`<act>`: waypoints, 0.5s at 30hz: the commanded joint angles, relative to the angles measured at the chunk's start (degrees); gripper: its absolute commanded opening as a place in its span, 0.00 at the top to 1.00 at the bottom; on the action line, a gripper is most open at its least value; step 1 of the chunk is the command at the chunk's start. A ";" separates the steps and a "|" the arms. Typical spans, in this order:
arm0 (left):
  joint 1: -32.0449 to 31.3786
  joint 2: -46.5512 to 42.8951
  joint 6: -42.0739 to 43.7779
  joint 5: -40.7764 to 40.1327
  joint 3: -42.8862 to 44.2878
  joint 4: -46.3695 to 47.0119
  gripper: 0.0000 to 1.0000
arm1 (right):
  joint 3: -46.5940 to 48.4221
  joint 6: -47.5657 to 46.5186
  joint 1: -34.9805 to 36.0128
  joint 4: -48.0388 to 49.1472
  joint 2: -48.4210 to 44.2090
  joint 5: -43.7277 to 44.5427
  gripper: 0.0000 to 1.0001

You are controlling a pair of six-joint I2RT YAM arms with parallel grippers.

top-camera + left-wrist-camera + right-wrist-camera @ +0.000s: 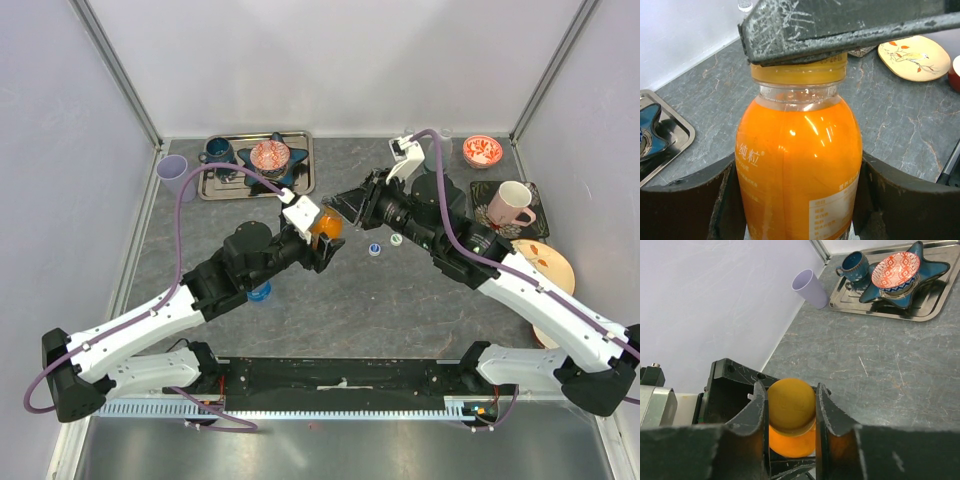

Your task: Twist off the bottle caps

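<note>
My left gripper (322, 240) is shut on an orange juice bottle (797, 165), its dark fingers (687, 200) pressing both sides of the body. The bottle (327, 227) is held above the table's middle. My right gripper (790, 407) is shut on the bottle's orange cap (790, 402), one finger on each side; in the left wrist view a right finger (840, 25) crosses over the cap (799, 73). A white-and-blue cap (374, 250) and a white-and-green cap (396, 239) lie loose on the table beside the grippers. A blue object (259, 292) shows under my left arm.
A metal tray (300, 180) at the back left holds a blue star dish, a patterned bowl (270, 155) and a blue cup (216, 152). A lilac cup (173, 172) stands left of it. A red bowl (482, 151), a mug (510, 205) and a yellow plate (550, 265) are on the right.
</note>
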 commanded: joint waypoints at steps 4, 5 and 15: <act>-0.24 -1.49 1.16 0.30 1.54 2.29 0.77 | -1.57 -0.95 0.00 2.61 -1.53 -0.58 1.00; -0.24 -1.57 1.16 0.56 1.71 2.29 0.77 | -2.18 -1.39 0.00 2.79 -1.70 -1.02 1.00; 0.20 -5.96 -0.42 19.08 1.98 4.92 0.83 | -2.55 -13.50 0.00 0.69 -4.42 -14.19 1.00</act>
